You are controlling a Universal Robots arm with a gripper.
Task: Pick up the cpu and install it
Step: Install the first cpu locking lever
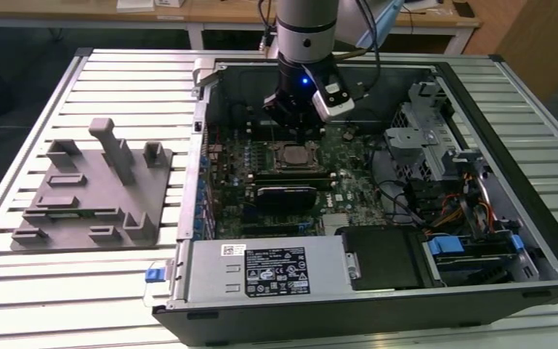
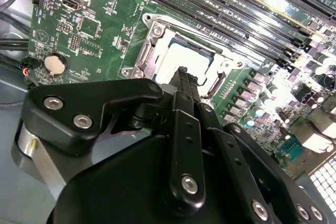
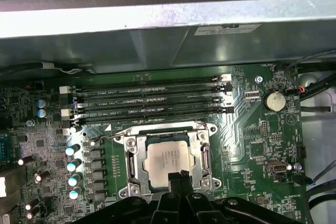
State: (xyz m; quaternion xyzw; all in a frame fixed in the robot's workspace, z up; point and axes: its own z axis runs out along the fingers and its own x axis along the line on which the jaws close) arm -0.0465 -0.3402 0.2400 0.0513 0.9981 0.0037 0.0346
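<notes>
The cpu is a silvery square chip lying flat inside the metal-framed socket on the green motherboard. It also appears as a bright plate, the cpu, and as a small grey square, the cpu, inside the open computer case. My gripper hangs just above the chip's edge, its two black fingers pressed together with nothing between them. The same gripper points down at the socket, and in the exterior view the gripper sits low inside the case over the socket.
A grey fixture lies on the slatted table at the exterior view's left. Inside the case are memory slots, a coin battery, a black heatsink block, a power supply and a drive cage with cables.
</notes>
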